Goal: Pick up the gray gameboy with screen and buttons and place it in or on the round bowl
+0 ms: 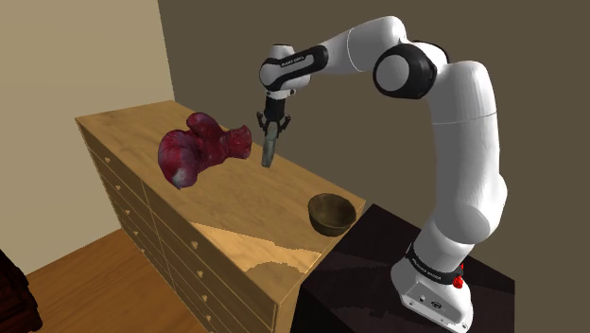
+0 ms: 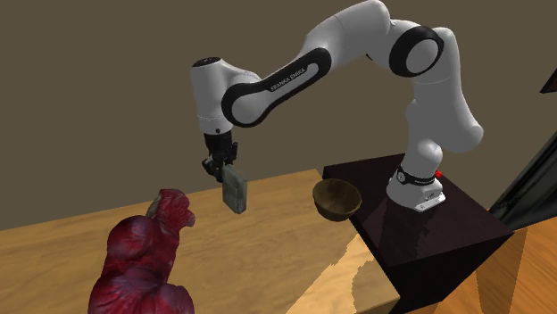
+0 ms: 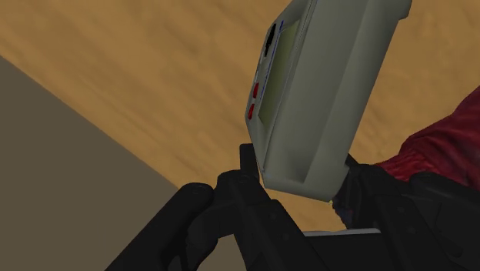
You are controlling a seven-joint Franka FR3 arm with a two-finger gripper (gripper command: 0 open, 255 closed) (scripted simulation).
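The grey gameboy (image 1: 269, 147) hangs upright above the wooden dresser top, clasped at its upper end by my gripper (image 1: 273, 127). From the second exterior view the gameboy (image 2: 235, 190) dangles slightly tilted below the gripper (image 2: 223, 169). In the wrist view the gameboy (image 3: 323, 85) shows its greenish screen and red buttons, and the black fingers (image 3: 250, 181) press on its near end. The round brown bowl (image 1: 331, 213) sits near the dresser's end closest to the stand, apart from the gripper; the bowl (image 2: 336, 198) looks empty.
A dark red lumpy figure (image 1: 194, 151) stands on the dresser (image 1: 236, 246) close beside the gameboy, toward the shoulder view's left. The figure (image 2: 147, 259) looms large in the second exterior view's lower left. The black stand (image 1: 378, 274) adjoins the dresser.
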